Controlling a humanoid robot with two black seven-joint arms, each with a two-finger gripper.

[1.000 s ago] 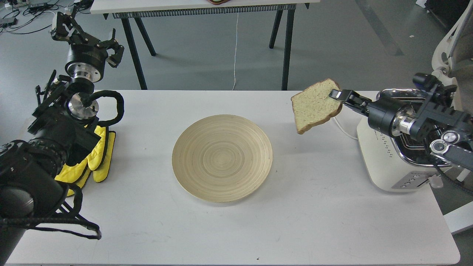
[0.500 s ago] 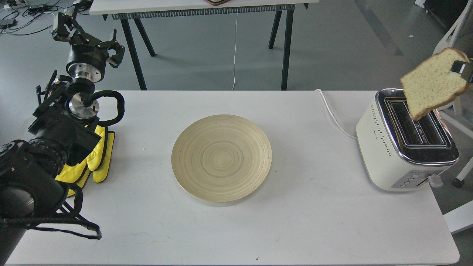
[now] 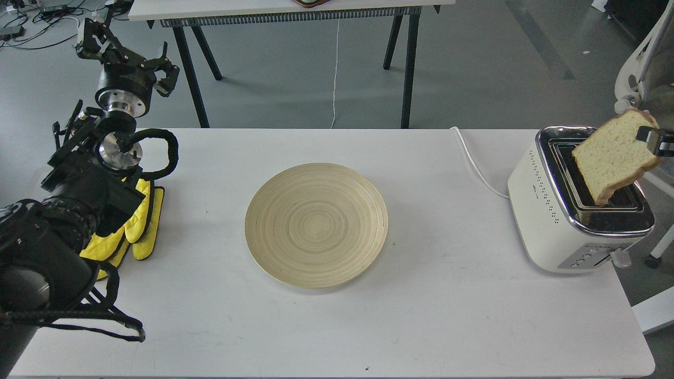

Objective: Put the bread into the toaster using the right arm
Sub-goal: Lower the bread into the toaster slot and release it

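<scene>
While tilted over the toaster (image 3: 547, 210), bread (image 3: 611, 158) hangs from the right tool (image 3: 650, 138).

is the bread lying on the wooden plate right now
No, the bread hangs tilted over the toaster, gripped by the right gripper, while the plate holds nothing.

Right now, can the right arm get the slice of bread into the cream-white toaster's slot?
Probably yes. The right gripper holds the pale bread slice tilted over the cream-white toaster, its low corner at the open slot. Nothing blocks the slot, but the slice likely needs straightening.
</scene>
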